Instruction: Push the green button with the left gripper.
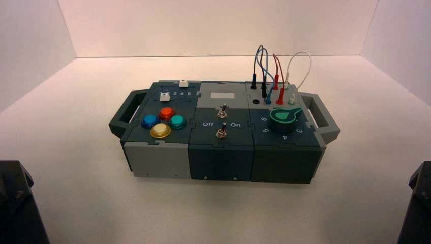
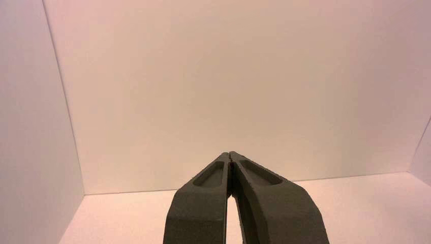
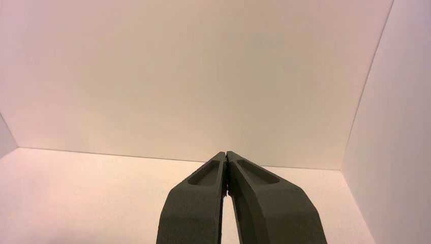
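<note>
Left gripper [image 2: 230, 155] closed, box [image 1: 218, 152] unseen.

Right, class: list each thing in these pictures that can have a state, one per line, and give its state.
left gripper: shut, parked clear of the box, holding nothing
right gripper: shut, parked, holding nothing
green button: untouched, nothing on it
wires: plugged into sockets at the box's right rear
toggle switches: positions unclear

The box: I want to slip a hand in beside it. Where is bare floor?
Bare floor lies all round the box: in front toward both parked arms, behind to the back wall, beyond each handle. Crowded: the wires at its right rear.
</note>
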